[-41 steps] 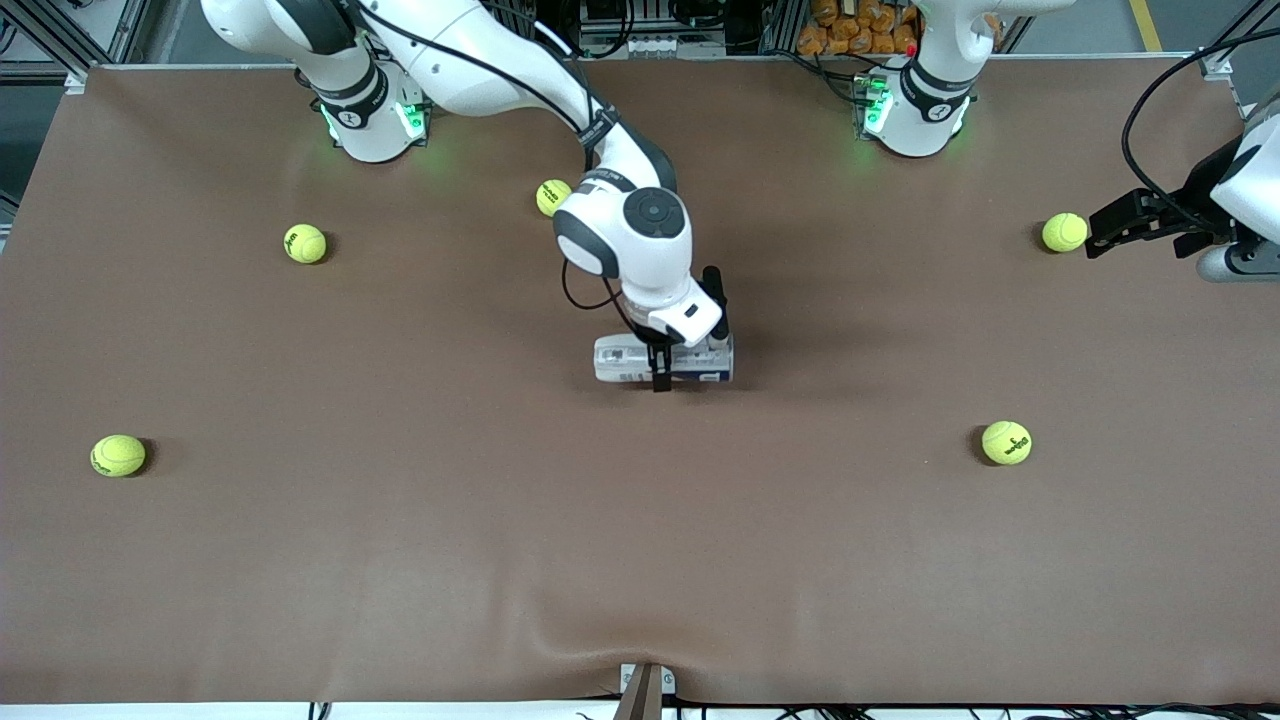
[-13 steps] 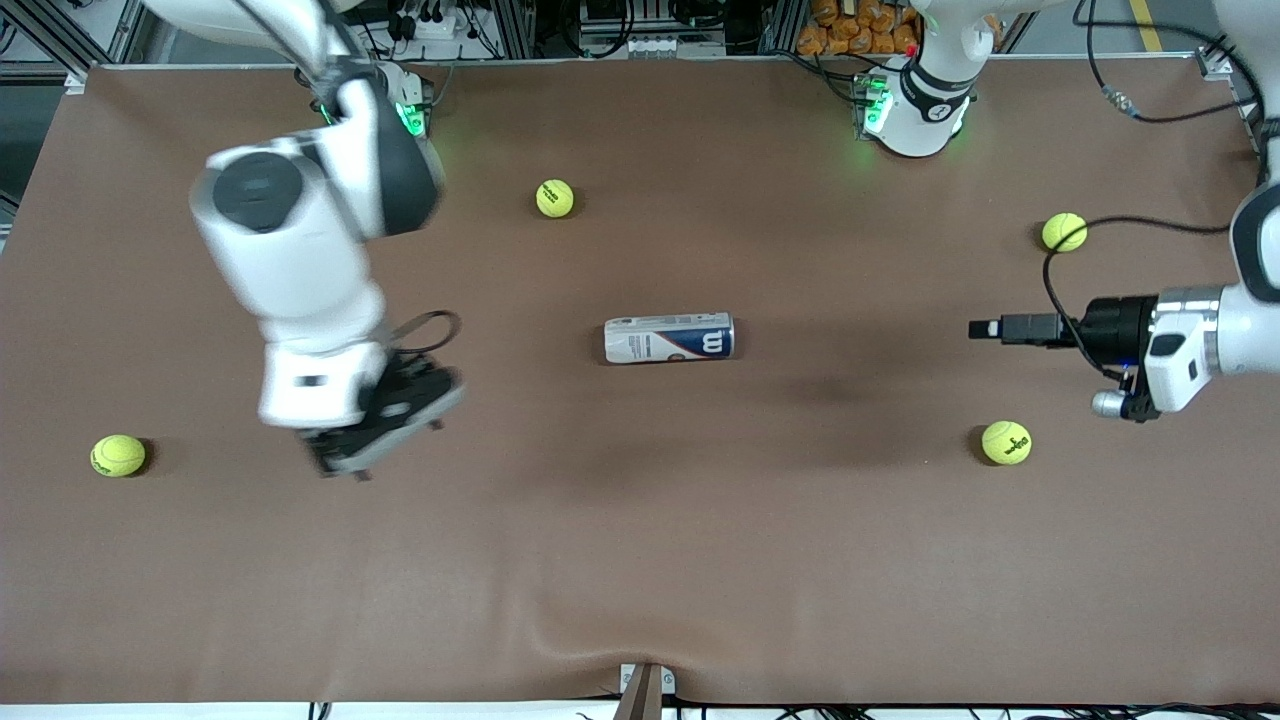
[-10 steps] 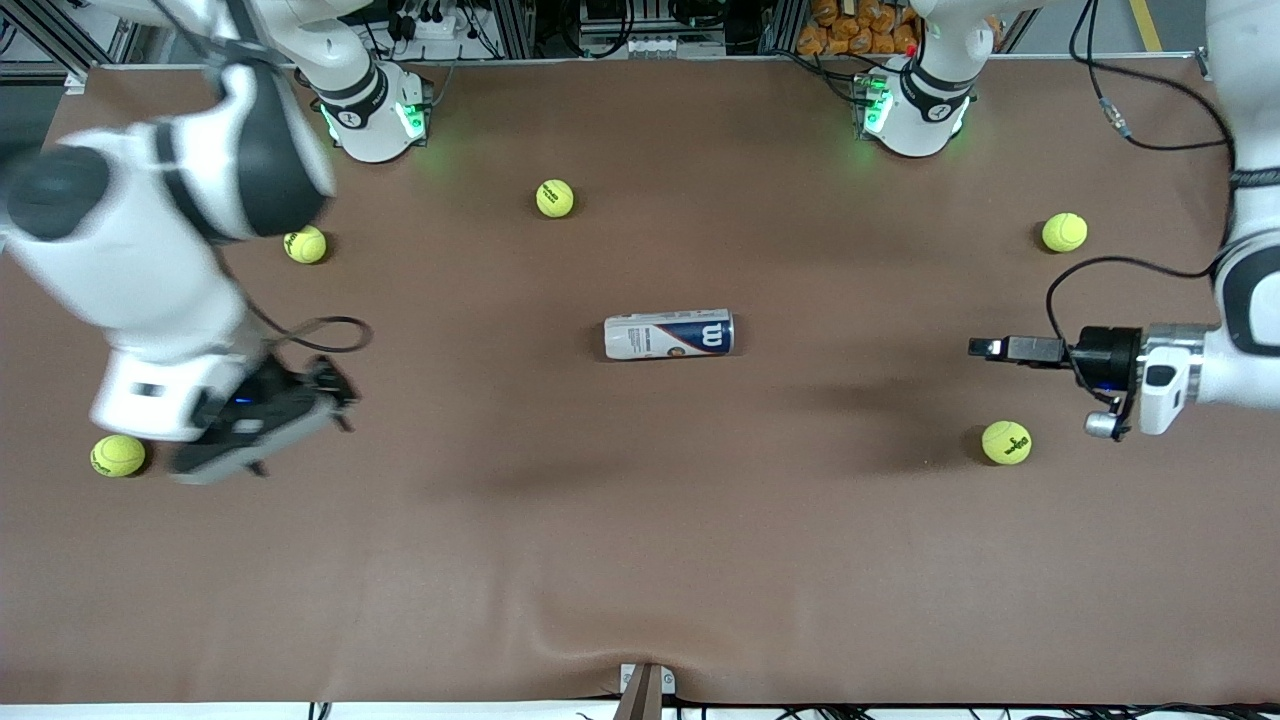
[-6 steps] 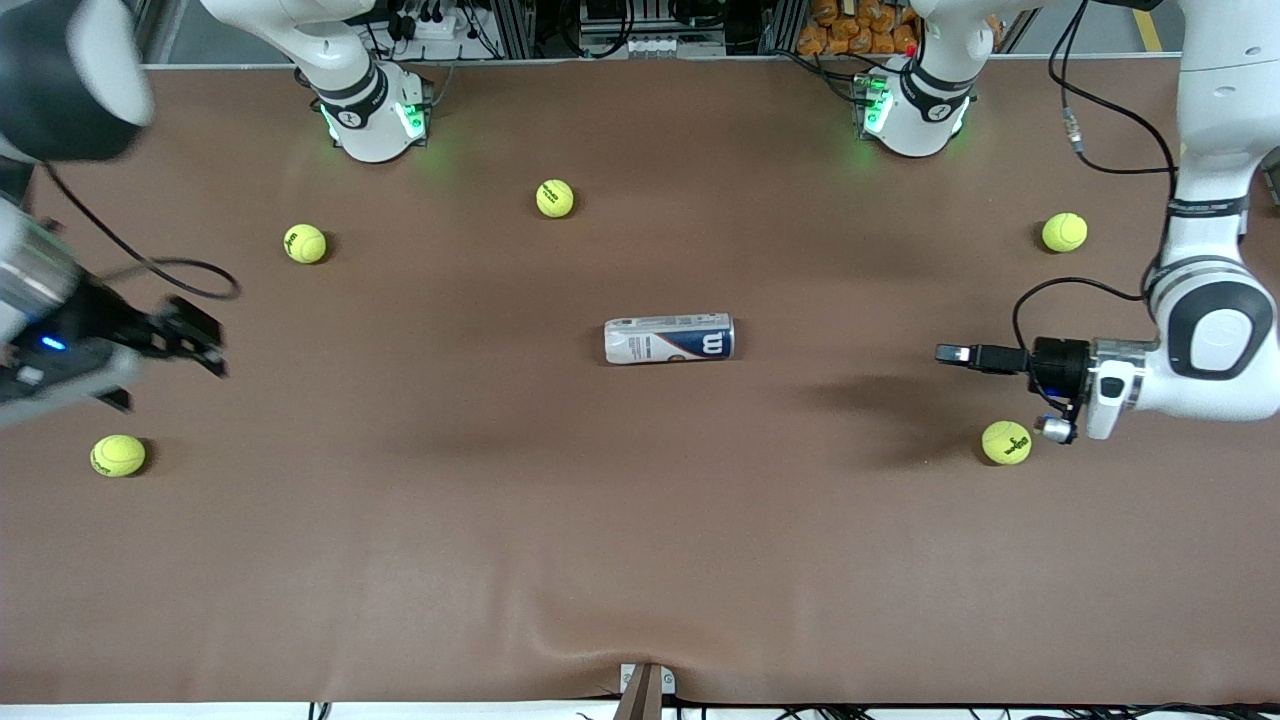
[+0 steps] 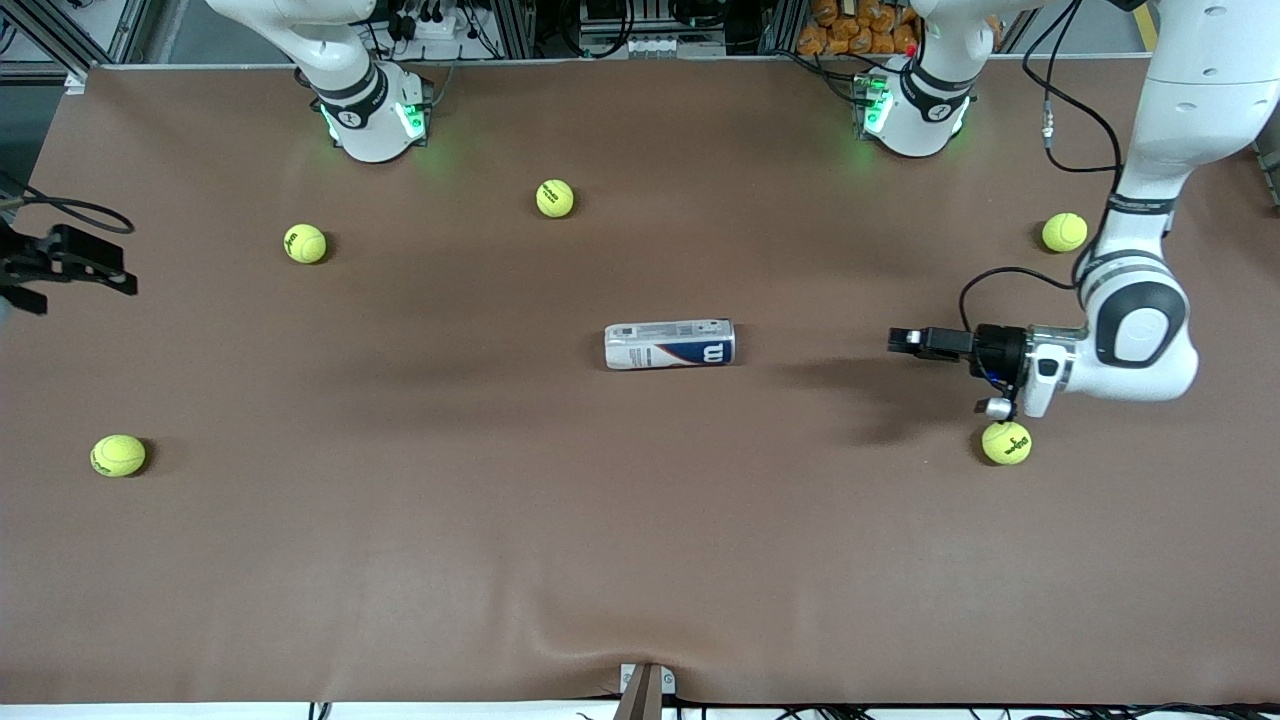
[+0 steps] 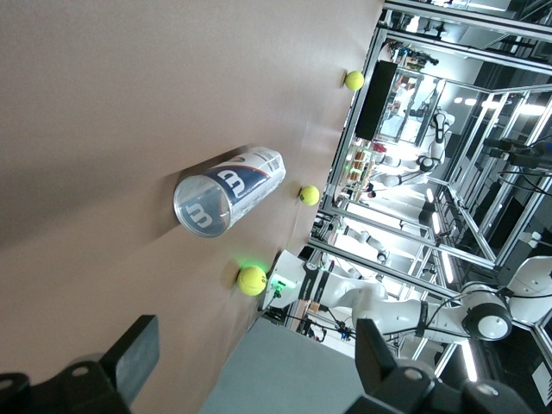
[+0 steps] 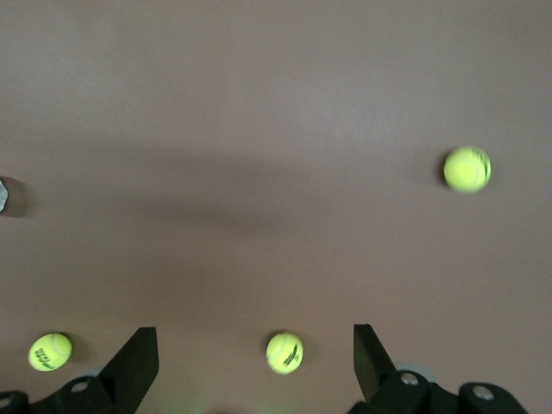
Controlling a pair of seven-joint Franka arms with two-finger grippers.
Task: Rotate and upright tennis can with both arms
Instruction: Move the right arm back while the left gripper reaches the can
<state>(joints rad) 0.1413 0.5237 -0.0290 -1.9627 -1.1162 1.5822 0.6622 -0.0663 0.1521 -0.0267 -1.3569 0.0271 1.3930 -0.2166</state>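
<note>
Brown tabletop (image 5: 640, 520) carries the tennis can (image 5: 669, 344) lying at its centre. Left gripper (image 5: 905, 340), fingers released, hovers at the can's 3 o'clock; right gripper (image 5: 75, 262), also released, at 9 o'clock.

A white "W" logo stands on the tennis can (image 5: 669, 344).

We found the slim cylindrical tennis can (image 5: 669, 344) lying on its side at the middle of the brown-covered table (image 5: 640, 560), five round felt tennis balls (image 5: 555, 198) scattered well apart around it. The left gripper (image 5: 905, 340) hung open toward the left arm's end; the right gripper (image 5: 85, 262) hung open over the right arm's end.
</note>
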